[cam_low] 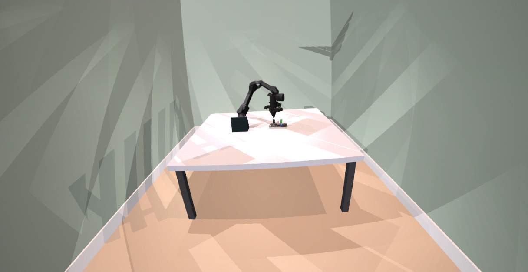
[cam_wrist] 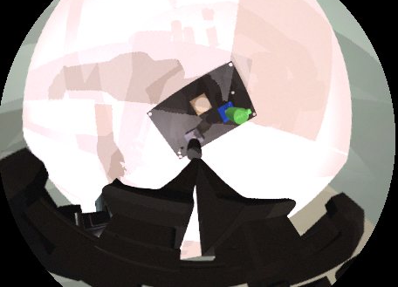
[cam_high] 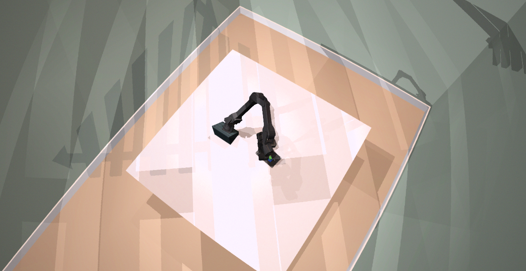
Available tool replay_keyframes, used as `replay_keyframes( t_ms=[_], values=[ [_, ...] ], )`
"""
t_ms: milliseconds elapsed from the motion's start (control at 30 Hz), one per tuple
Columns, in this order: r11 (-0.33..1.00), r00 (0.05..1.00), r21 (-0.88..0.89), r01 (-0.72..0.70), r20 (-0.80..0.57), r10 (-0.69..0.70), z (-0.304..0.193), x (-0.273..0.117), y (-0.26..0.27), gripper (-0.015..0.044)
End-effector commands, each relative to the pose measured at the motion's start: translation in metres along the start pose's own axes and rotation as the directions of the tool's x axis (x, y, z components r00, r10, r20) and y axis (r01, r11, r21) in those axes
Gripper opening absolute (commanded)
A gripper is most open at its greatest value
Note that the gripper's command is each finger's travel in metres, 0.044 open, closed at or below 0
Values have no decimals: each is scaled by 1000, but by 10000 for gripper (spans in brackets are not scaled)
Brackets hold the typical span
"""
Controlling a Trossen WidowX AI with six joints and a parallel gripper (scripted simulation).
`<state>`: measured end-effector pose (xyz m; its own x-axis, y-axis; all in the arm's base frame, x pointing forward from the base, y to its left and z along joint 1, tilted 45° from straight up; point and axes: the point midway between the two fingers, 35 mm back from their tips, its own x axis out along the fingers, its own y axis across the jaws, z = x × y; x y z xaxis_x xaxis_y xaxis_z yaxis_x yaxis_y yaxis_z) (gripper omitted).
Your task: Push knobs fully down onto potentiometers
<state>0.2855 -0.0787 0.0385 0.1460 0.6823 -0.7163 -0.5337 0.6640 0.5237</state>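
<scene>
The circuit board [cam_high: 274, 162] [cam_wrist: 168, 121] stands on the table. A black knob [cam_low: 273, 121] [cam_wrist: 194, 151] stands on a grey potentiometer near one end of the board. A green knob [cam_high: 270, 156] [cam_low: 281, 121] [cam_wrist: 239, 115] stands raised above its blue potentiometer [cam_wrist: 225, 112]. My gripper [cam_low: 273, 117] [cam_wrist: 195, 162] is shut and empty, pointing down just above the black knob. Its fingertips look close to the knob's top in the wrist view; contact is not clear. In the top view the arm hides the fingertips and the black knob.
A tan square part with a pale round top [cam_wrist: 202, 104] sits on the board between and behind the two knobs. The arm's dark base block [cam_high: 225, 133] [cam_low: 239, 124] stands on the table [cam_high: 228, 195] [cam_low: 258, 148], left of the board.
</scene>
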Motion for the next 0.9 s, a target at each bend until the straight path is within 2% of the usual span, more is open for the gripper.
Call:
replay_keyframes(
  t_ms=[0,867],
  values=[
    [1000,1000,6,-10,-2,10,-1,10,2,0],
    [1000,1000,6,-10,-2,10,-1,14,2,0]
  ],
)
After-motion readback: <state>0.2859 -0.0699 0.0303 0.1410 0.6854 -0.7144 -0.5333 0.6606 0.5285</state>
